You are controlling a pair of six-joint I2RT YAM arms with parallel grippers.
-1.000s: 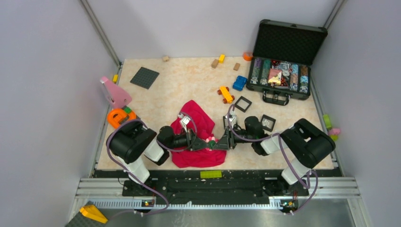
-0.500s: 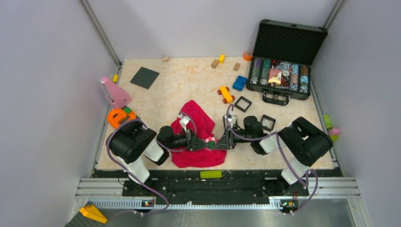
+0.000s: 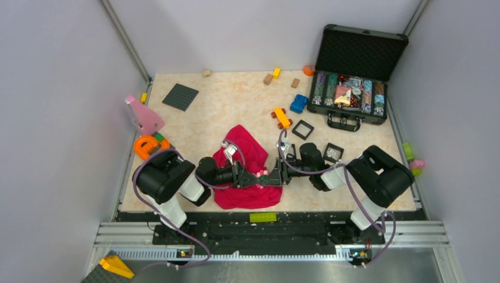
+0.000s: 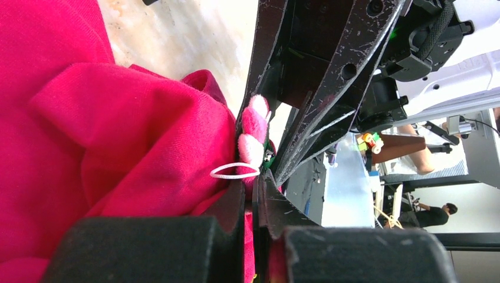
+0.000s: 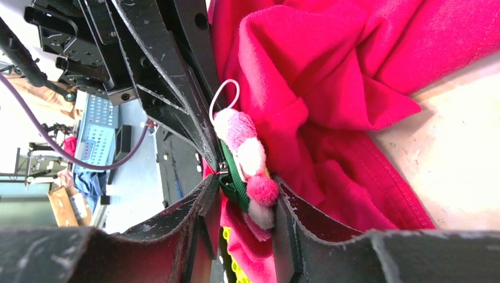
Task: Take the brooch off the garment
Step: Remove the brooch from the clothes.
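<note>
The brooch [image 5: 247, 156], I judge, comes off best by a slow, straight pull away from the red garment [image 5: 330, 88], with the cloth held firm so it does not lift or tear. It sits edge-on at the garment's right border, between the part-open fingers of the right gripper [image 5: 246, 186]; the left gripper [image 4: 252, 184] is closed on the cloth just beside it.

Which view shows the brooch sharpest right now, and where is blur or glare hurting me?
Right wrist: the pink-and-white fluffy flower brooch is sharp against the magenta cloth garment; near fingers blurred. Left wrist: brooch edge-on, background overexposed, near fingers soft. Top external: evenly lit, but brooch tiny between left pincer and right pincer.
</note>
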